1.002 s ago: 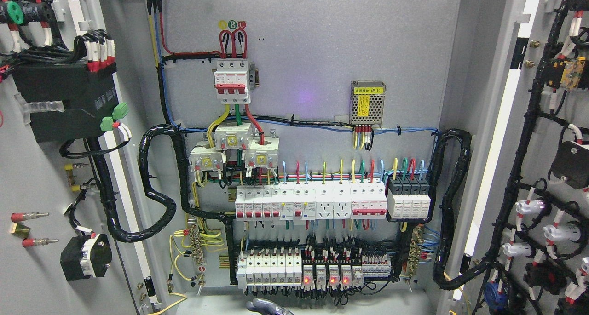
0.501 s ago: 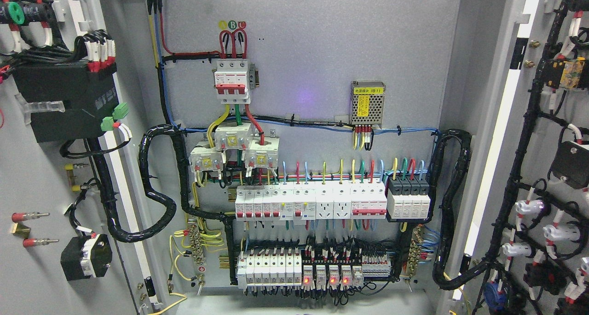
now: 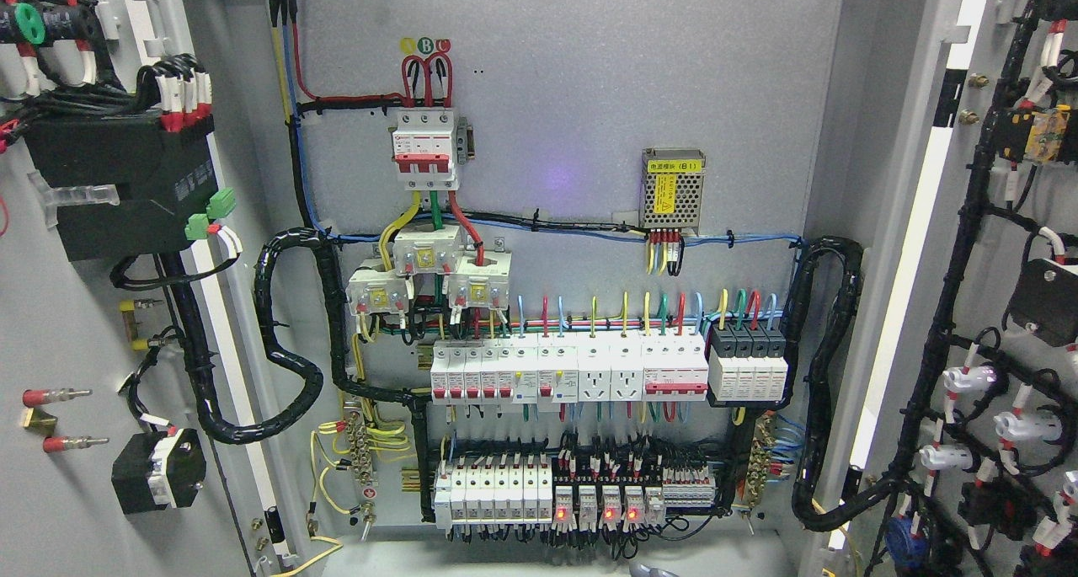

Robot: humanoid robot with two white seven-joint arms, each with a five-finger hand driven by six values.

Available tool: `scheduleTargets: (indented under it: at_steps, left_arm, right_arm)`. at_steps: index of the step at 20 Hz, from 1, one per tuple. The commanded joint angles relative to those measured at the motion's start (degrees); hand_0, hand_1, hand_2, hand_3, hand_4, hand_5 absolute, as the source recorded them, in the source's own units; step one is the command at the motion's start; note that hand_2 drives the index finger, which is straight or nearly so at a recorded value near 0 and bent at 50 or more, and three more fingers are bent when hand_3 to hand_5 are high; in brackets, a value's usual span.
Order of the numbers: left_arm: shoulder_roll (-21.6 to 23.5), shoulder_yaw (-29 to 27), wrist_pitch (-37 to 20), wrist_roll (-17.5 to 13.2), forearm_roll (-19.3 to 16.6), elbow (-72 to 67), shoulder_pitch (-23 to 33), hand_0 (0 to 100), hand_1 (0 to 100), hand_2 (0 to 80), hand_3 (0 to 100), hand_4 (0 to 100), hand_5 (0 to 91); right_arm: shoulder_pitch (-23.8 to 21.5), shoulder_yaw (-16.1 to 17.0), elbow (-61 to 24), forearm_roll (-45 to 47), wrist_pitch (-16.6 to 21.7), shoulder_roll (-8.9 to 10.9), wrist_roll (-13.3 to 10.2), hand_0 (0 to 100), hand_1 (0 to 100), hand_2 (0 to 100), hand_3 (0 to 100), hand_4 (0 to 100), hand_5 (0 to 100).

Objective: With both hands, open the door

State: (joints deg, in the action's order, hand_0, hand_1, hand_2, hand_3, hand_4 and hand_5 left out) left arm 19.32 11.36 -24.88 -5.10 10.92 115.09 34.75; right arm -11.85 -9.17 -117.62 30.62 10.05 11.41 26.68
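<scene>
The grey electrical cabinet stands with both doors swung wide. The left door [image 3: 76, 324] fills the picture's left edge, its inner face carrying a black module and red terminals. The right door [image 3: 994, 307] fills the right edge, with black cable looms and white lamp backs. Between them the back panel [image 3: 581, 105] shows rows of white breakers [image 3: 568, 373] and relays with red lights [image 3: 594, 510]. A small grey tip of a hand [image 3: 650, 570] pokes up at the bottom edge right of the middle, which I take for my right hand. It touches neither door.
A thick black cable loom [image 3: 290, 366] loops from the left door hinge into the cabinet, and another [image 3: 821, 375] runs down the right side. A small power supply with a yellow label [image 3: 672, 188] hangs on the back panel.
A grey hand tip seen a second ago at the bottom edge left of the middle dropped out of view. A grey tip now shows right of the middle. The doors have not moved.
</scene>
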Motion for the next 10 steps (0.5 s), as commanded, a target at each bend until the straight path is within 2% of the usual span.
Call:
scheduleTargets:
  at_steps: [1,7,10]
  left_arm:
    - [-0.2,-2.7,-1.0,0.2,0.1,4.3,-4.5,0,0,0.0,0,0,0.0]
    - [-0.2,-3.7,-5.2,0.4,0.2,5.4,-8.5,0,0,0.0,0,0,0.0]
    - [-0.2,-5.6,-5.2,0.4,2.3,5.4,-10.8,0,0,0.0,0,0,0.0]
  right_arm:
    - [-3.4,8.5,-2.0,0.1,1.3,3.36,0.0,19,0,0,0,0,0]
    - [-4.6,12.8,-2.1,0.3,5.4,3.27,0.0,19,0,0,0,0,0]
    - [-5.1,13.9,-2.0,0.7,7.2,3.01,0.0,19,0,0,0,0,0]
